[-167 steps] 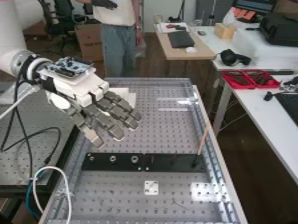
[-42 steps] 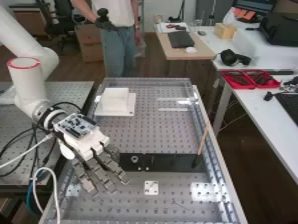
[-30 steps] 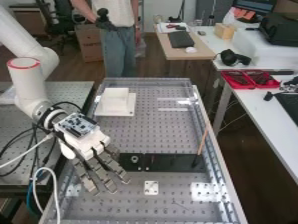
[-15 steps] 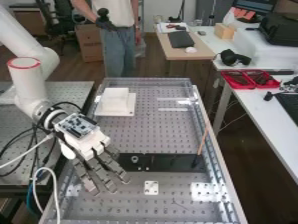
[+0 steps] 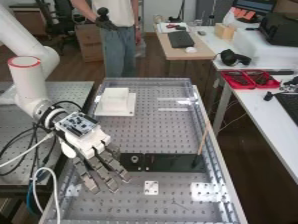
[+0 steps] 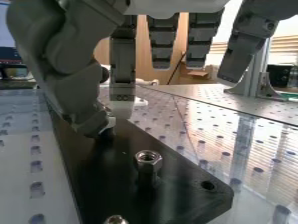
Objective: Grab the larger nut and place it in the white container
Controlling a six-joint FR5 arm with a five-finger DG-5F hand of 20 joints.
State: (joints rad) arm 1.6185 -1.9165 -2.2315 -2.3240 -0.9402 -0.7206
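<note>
Hand [image 5: 93, 145] was over L part of blk bar [image 6: 106, 175], other fingers straight & spread apart, thumb & index closed on lgr nut; lgr nut [image 6: 148, 159] stood on bar between their tips; bearing [image 5: 134, 159] also on bar; wht container [image 5: 115, 101] sat farther up bench [image 5: 159, 135]

White container [image 5: 116, 99], boxy, broader at its foot, upright, toward the far end of the perforated bench [image 5: 167, 131]

Diffuse, fairly even light falls on the perforated bench [image 5: 166, 135], with white glare patches at its near right and far right. In the wrist view, bright striped reflections streak the bench's glossy surface, while the black bar [image 6: 179, 197] shows dimmer reflections.
</note>
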